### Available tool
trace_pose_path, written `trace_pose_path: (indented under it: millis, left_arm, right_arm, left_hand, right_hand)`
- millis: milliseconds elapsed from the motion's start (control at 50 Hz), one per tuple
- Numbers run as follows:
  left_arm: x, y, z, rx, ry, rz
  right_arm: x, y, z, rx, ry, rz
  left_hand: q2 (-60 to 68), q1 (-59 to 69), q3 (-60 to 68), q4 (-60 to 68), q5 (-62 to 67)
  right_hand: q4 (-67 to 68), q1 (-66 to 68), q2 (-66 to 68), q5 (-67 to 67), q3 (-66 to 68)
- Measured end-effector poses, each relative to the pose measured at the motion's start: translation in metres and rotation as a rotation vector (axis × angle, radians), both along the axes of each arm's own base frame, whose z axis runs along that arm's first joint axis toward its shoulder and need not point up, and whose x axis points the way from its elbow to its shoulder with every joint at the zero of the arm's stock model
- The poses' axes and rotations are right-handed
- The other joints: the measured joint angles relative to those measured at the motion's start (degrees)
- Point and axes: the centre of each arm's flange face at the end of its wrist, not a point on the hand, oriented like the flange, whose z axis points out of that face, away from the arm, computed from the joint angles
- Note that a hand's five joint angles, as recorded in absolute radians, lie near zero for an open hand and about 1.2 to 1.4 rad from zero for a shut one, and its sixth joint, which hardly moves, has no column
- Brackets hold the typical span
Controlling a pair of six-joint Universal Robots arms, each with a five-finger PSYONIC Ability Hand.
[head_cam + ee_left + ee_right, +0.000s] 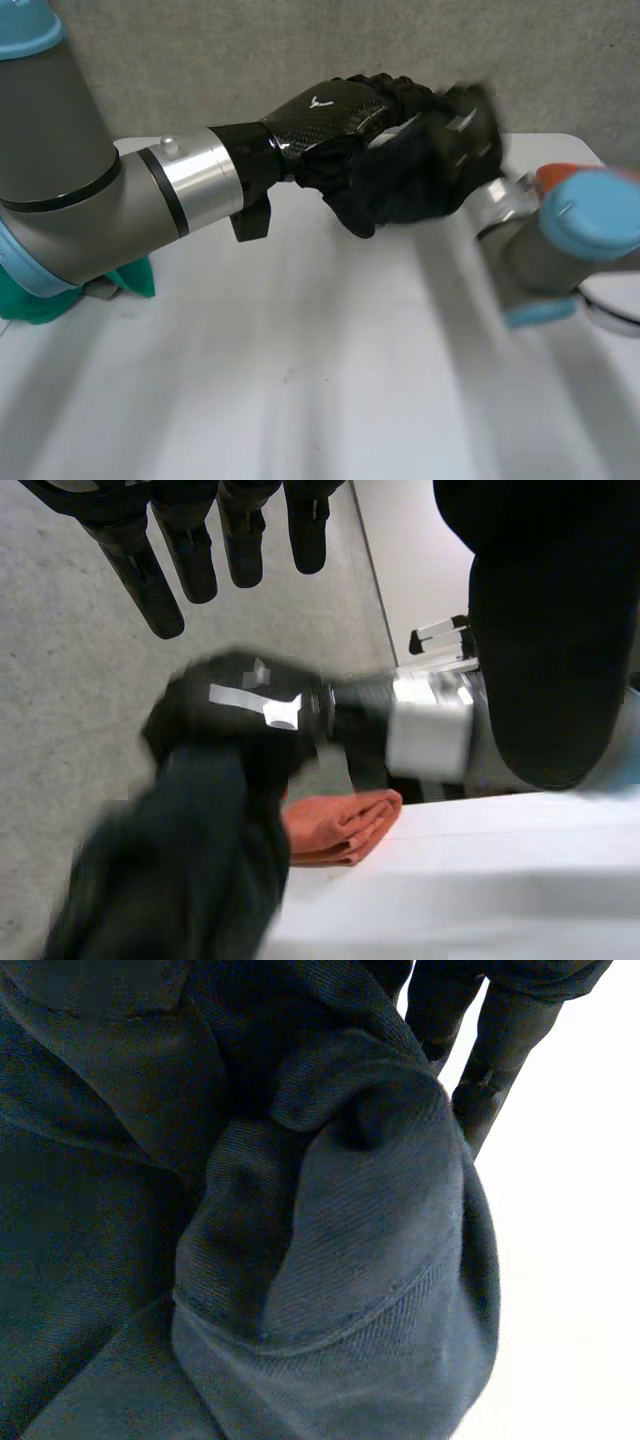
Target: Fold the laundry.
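A dark cloth (400, 185) is bunched up above the white table (300, 400), at the back middle. My right hand (470, 135) comes in from the right and is shut on it. In the left wrist view the cloth (170, 870) hangs down from the right hand (250, 700). In the right wrist view the cloth (350, 1240) is wadded against the palm, with the fingers (480, 1070) beside the wad. My left hand (330, 110) reaches in from the left and lies over the top of the bundle. Its fingers (150, 570) are straight and hold nothing.
A folded orange cloth (340, 825) lies at the table's far right edge, behind the right arm (560, 175). A teal cloth (35, 300) sits at the left edge under the left arm. A grey wall (250, 60) backs the table.
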Motion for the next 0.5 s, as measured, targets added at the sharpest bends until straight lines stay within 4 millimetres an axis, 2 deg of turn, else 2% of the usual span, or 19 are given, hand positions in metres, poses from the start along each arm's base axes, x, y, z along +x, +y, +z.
trace_pose_path:
  millis: [80,120,200,260,280,320,360,380,400,440,460,500]
  left_arm:
    - [0.001,-0.001,0.004,-0.012,0.011,0.012]
    - [0.0,-0.002,0.004,-0.017,0.017,0.016]
    - [0.0,-0.002,0.004,-0.019,0.021,0.018]
    - [0.0,-0.002,0.002,-0.015,0.019,0.018]
    - [0.0,-0.002,0.001,-0.013,0.018,0.017]
    - [-0.001,-0.001,-0.002,-0.005,0.013,0.015]
    - [-0.001,-0.001,-0.005,0.001,0.008,0.013]
    - [-0.002,-0.001,-0.007,0.007,0.004,0.011]
    - [-0.002,-0.001,-0.008,0.009,0.003,0.011]
    - [-0.002,0.0,-0.012,0.016,-0.004,0.009]
    - [-0.003,-0.001,-0.013,0.018,-0.005,0.009]
    - [-0.003,-0.001,-0.016,0.025,-0.01,0.009]
  right_arm:
    - [-0.042,-0.036,0.034,-0.074,-0.064,-0.093]
    - [-0.072,-0.059,0.047,-0.106,-0.088,-0.152]
    - [-0.128,-0.099,0.045,-0.106,-0.084,-0.234]
    - [-0.17,-0.127,0.023,-0.059,-0.05,-0.257]
    - [-0.176,-0.131,0.018,-0.049,-0.045,-0.258]
    - [-0.204,-0.148,-0.01,0.009,-0.017,-0.255]
    - [-0.222,-0.158,-0.032,0.049,-0.002,-0.25]
    - [-0.24,-0.166,-0.056,0.09,0.011,-0.246]
    - [-0.245,-0.168,-0.062,0.102,0.014,-0.245]
    - [-0.27,-0.175,-0.099,0.162,0.024,-0.237]
    - [-0.274,-0.176,-0.106,0.174,0.025,-0.235]
    - [-0.288,-0.176,-0.131,0.217,0.03,-0.223]
  left_hand:
    - [0.0,0.0,0.0,0.0,0.0]
    - [0.0,0.0,0.0,0.0,0.0]
    - [0.0,0.0,0.0,0.0,0.0]
    - [0.0,0.0,0.0,0.0,0.0]
    - [0.0,0.0,0.0,0.0,0.0]
    - [0.0,0.0,0.0,0.0,0.0]
    - [0.0,0.0,0.0,0.0,0.0]
    - [0.0,0.0,0.0,0.0,0.0]
    - [0.0,0.0,0.0,0.0,0.0]
    - [0.0,0.0,0.0,0.0,0.0]
    - [0.0,0.0,0.0,0.0,0.0]
    - [0.0,0.0,0.0,0.0,0.0]
  right_hand:
    - [0.36,0.0,0.0,1.54,0.02]
    - [0.44,0.0,0.0,1.61,0.41]
    - [0.56,0.0,0.0,2.12,0.77]
    - [0.81,0.0,0.18,2.12,1.32]
    - [0.84,0.0,0.18,2.12,1.37]
    - [0.95,0.0,0.18,2.12,1.53]
    - [0.97,0.0,0.18,2.12,1.59]
    - [0.97,0.0,0.18,2.12,1.59]
    - [0.97,0.0,0.18,2.12,1.59]
    - [0.97,0.0,0.18,2.2,1.59]
    - [0.97,0.0,0.18,2.49,1.59]
    - [-13.69,-12.29,-14.28,-10.35,-12.8]
